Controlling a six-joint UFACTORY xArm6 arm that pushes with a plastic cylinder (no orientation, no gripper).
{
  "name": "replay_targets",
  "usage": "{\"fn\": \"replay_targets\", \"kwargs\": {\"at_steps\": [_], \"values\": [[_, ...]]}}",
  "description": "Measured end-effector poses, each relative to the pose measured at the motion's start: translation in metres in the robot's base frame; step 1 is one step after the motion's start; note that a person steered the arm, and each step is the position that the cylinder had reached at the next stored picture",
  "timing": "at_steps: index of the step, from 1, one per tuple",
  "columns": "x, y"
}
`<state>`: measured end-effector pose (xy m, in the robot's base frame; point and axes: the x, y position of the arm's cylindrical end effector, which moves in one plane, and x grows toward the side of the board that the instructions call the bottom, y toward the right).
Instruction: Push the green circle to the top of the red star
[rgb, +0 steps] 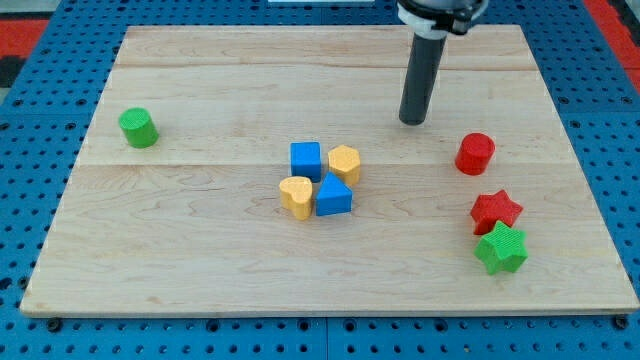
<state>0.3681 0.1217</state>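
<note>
The green circle (139, 127) stands near the view's left edge of the wooden board. The red star (496, 210) lies near the view's right edge, touching a green star (501, 249) just below it. My tip (412, 120) rests on the board in the upper middle-right, far to the right of the green circle and up-left of the red star. It touches no block.
A red circle (476, 153) stands just above the red star, right of my tip. A cluster in the board's middle holds a blue cube (306, 159), a yellow hexagon (345, 163), a yellow heart (296, 196) and a blue block (334, 196). The wooden board (200, 270) lies on a blue pegboard.
</note>
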Motion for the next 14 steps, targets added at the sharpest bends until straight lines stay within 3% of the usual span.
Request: {"fn": "replay_targets", "kwargs": {"at_steps": [1, 2, 3, 4, 5, 7, 8, 9, 10, 11, 12, 13, 14], "values": [[0.047, 0.044], [0.087, 0.044], [0.077, 0.036], [-0.011, -0.032], [-0.072, -0.166], [-0.047, -0.423], [0.021, -0.418], [0.045, -0.354], [0.009, -0.321], [-0.009, -0.323], [0.009, -0.225], [-0.005, -0.169], [-0.016, -0.186]]}}
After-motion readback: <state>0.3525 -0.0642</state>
